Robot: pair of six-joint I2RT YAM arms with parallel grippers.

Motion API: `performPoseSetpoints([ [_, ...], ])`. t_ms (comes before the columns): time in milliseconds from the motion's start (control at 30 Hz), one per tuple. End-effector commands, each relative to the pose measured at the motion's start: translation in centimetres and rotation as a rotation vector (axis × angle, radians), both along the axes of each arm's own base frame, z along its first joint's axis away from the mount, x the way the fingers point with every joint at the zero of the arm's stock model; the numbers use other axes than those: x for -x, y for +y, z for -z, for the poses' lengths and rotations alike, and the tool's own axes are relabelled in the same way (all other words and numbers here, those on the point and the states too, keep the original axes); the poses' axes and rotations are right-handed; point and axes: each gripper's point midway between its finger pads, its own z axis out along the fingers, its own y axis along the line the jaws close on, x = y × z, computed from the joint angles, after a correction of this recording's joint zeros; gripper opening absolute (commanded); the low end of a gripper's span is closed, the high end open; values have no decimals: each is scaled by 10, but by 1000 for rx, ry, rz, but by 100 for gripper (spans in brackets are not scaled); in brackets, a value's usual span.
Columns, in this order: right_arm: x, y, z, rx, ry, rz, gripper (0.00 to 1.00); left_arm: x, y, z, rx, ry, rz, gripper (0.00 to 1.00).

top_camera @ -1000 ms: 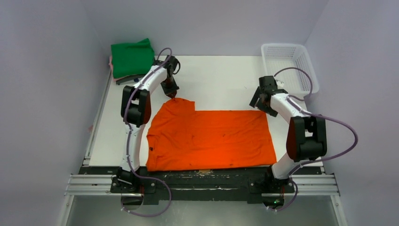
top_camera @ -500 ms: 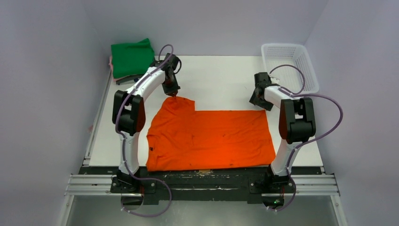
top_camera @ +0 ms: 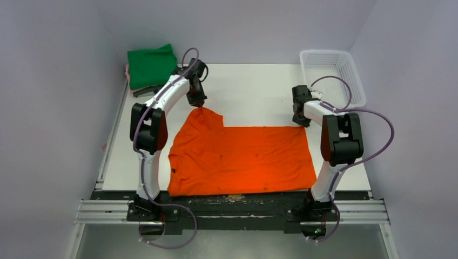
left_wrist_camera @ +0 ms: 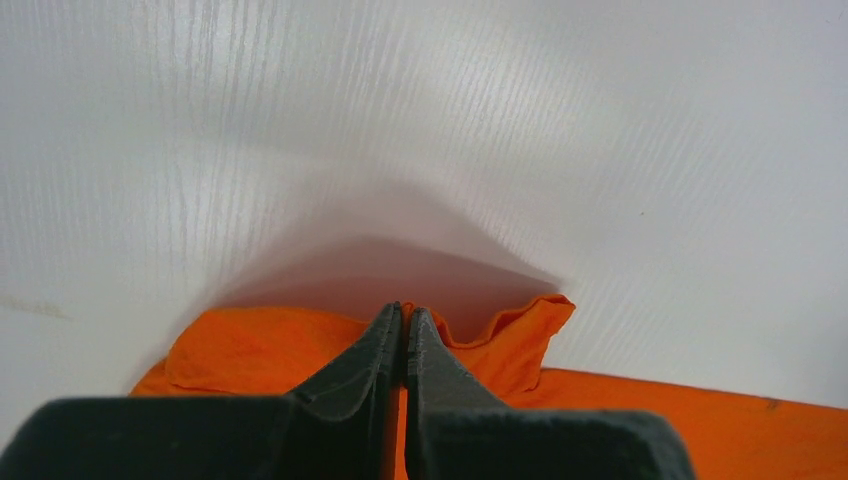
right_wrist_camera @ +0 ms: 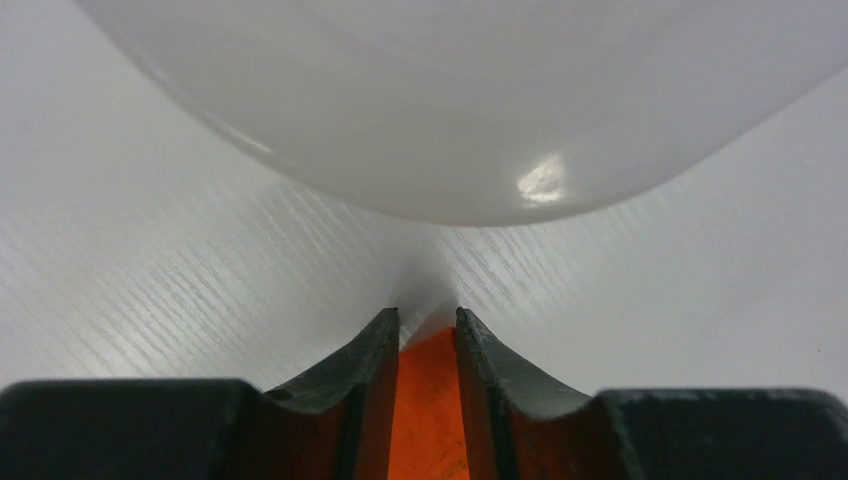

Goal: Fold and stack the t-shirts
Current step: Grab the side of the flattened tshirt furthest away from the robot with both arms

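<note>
The orange t-shirt [top_camera: 240, 159] lies spread flat on the white table, one sleeve pointing to the far left. My left gripper [top_camera: 200, 106] is shut on the tip of that sleeve, which rises into a small peak. In the left wrist view the left gripper [left_wrist_camera: 404, 310] has its jaws pressed together over the orange cloth [left_wrist_camera: 260, 350]. My right gripper [top_camera: 300, 123] sits at the shirt's far right corner. In the right wrist view the right gripper [right_wrist_camera: 427, 318] still has a narrow gap, with the orange corner [right_wrist_camera: 428, 400] lying flat between the fingers.
A folded green t-shirt [top_camera: 152, 66] tops a small pile at the far left corner, with a pink edge [top_camera: 128, 73] showing beneath it. A white mesh basket [top_camera: 330, 52] stands at the far right. Bare white table [top_camera: 254, 91] lies beyond the shirt.
The right gripper moved down onto the shirt's far right corner and its jaws narrowed around it. The left gripper stayed shut on the sleeve and lifted it slightly.
</note>
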Motion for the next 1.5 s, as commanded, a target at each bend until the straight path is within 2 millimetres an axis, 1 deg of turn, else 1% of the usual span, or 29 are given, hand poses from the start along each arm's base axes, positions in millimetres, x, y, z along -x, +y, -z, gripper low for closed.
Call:
performPoseSetpoints([
  [0, 15, -14, -6, 68, 25, 45, 24, -12, 7, -15, -16, -48, 0, 0],
  [200, 19, -15, -9, 68, 26, 54, 12, -12, 11, -16, -16, -49, -5, 0],
  [300, 17, -13, -9, 60, 25, 53, 2, -15, 11, -19, -9, -56, -4, 0],
  [333, 17, -13, -9, 55, 25, 53, 0, -15, 11, -19, -10, -56, -3, 0],
  [433, 13, -8, -11, 29, 5, 47, 0, -15, 10, -20, -3, -58, 0, 0],
  [567, -5, -1, -22, -6, -61, 15, 0, -23, 6, -22, 18, -80, 16, 0],
  [633, -17, -1, -29, -1, -87, 2, 0, -31, 9, -20, 24, -78, 12, 0],
  [700, -27, 2, -32, -6, -95, -19, 0, -44, 10, -23, 33, -90, 5, 0],
  [867, -49, 7, -31, -18, -105, -51, 0, -71, -2, -26, 81, -129, 46, 0],
  [933, -54, 8, -34, -17, -111, -60, 0, -78, -3, -31, 86, -142, 53, 0],
  [1000, -59, 8, -41, -12, -130, -72, 0, -80, -2, -35, 85, -150, 57, 0],
  [1067, -59, 8, -47, -8, -141, -84, 0, -77, -1, -38, 88, -155, 62, 0],
  [1133, -56, 9, -49, -11, -137, -95, 0, -70, -2, -41, 101, -156, 79, 0],
  [1200, -51, 10, -49, -22, -134, -100, 0, -58, -9, -45, 144, -160, 111, 0],
  [1267, -43, 10, -52, -21, -137, -100, 0, -45, -14, -48, 174, -162, 138, 0],
  [1367, -29, 16, -52, -57, -137, -118, 0, -22, -17, -54, 171, -169, 170, 0],
  [1467, -17, 19, -57, -70, -145, -128, 0, 4, -23, -57, 163, -169, 203, 0],
])
